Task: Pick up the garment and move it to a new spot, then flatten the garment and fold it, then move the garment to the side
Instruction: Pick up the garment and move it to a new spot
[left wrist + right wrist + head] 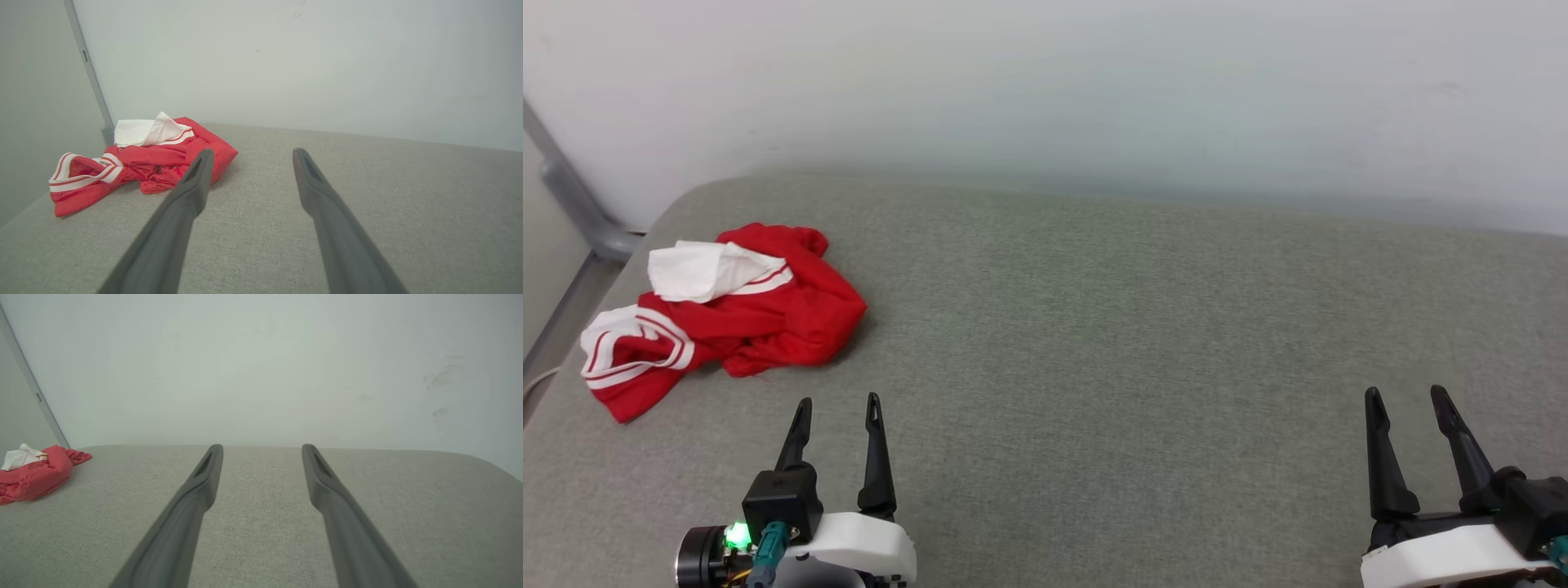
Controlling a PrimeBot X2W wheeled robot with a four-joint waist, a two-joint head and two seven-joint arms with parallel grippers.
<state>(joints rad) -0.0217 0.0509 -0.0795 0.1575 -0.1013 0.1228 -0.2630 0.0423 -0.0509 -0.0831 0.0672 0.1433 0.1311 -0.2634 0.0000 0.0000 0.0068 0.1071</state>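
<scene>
One garment (pixel 768 314): a red shirt lies crumpled in a heap at the far left corner of the grey cushion (pixel 1135 343), close to its left edge. A white sleeve (pixel 698 269) is folded over the top.
Feel: by its look it is light, soft and limp. It would likely sag and bunch once lifted, with no stiffness to keep its shape. There is nothing fragile about it, though the cushion's woven cover may drag on the cloth.
Hold: the raised red fold on the heap's near right side faces the left gripper and looks the easiest pinch. The striped trim (pixel 633 339) by the left edge is a thicker band and would probably give a firmer bite. Shoulders and hem cannot be told apart in the heap.
Left gripper (pixel 840 400): the fingers are spread wide with nothing between them. It is near the cushion's front edge, just short of the heap and clear of the cloth. It is raised above the cushion.
Right gripper (pixel 1405 392): it is spread just as wide and empty. It is near the front right of the cushion, well apart from the shirt.
Stage: the shirt is not yet lifted, so the first pick-up lies ahead.
</scene>
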